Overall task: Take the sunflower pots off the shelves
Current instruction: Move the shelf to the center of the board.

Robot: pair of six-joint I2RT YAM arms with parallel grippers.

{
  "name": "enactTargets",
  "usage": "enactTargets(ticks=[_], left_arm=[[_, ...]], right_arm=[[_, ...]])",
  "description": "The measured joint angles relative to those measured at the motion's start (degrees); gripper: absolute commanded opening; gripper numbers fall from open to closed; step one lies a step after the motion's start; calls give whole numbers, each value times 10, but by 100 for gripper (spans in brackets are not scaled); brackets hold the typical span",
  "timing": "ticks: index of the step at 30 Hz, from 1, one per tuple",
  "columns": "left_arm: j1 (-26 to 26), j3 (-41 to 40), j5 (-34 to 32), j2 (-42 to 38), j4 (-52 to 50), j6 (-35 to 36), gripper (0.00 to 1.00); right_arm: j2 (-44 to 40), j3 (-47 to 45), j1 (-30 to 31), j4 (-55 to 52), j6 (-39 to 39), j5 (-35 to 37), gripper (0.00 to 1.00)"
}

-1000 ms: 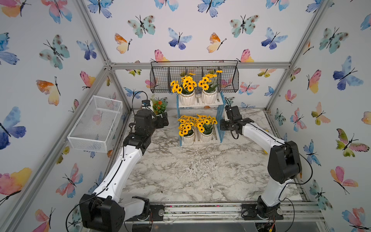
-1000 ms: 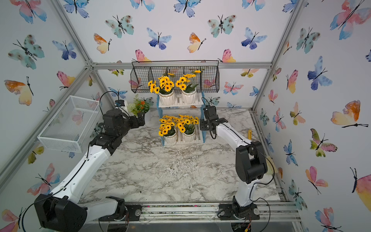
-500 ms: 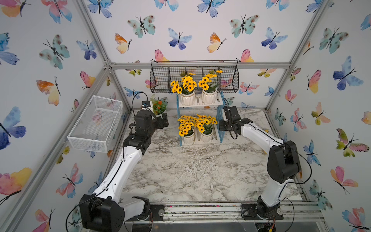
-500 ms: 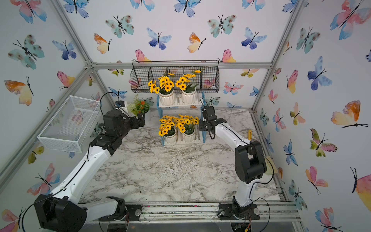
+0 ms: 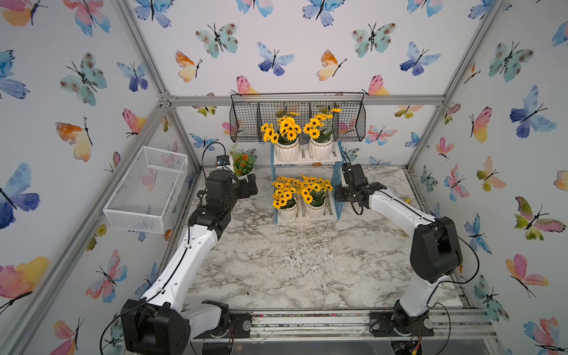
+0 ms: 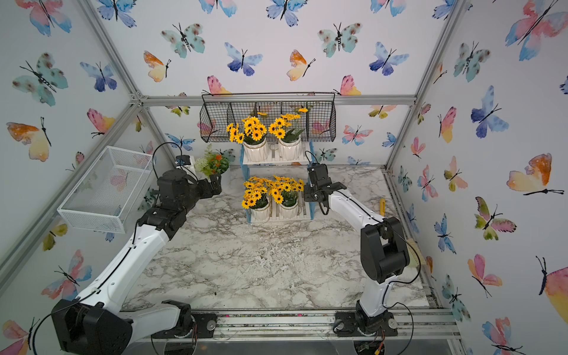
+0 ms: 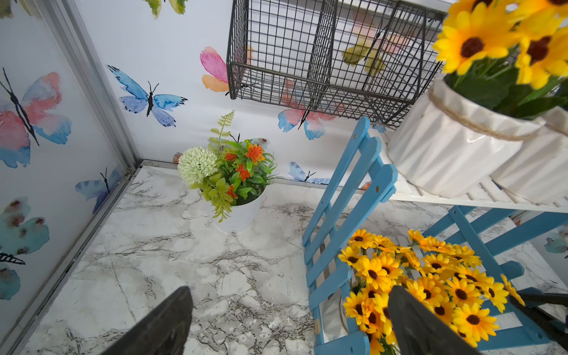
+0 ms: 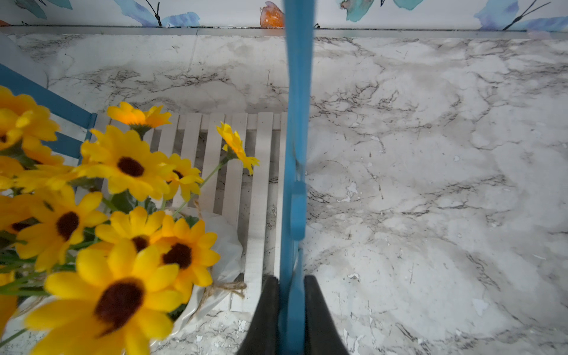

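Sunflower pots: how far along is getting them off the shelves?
Done: nothing; all four sunflower pots sit on the shelves, two per board. In hand: the right gripper is shut on the blue side frame; the left gripper is open beside the shelves, empty. Left: lifting out all four.

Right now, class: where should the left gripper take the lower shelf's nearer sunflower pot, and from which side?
Probably the ribbed body of the sunflower pot, below the blooms, from the open front: lattice frames close both sides and the upper board covers it.
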Motion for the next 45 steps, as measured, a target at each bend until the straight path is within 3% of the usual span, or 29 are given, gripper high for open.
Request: enactTargets(ticks=[45], left_arm=[[0, -9, -9, -33, 2, -3, 98]], right_arm=[[-157, -162, 49, -17, 29, 2, 2]])
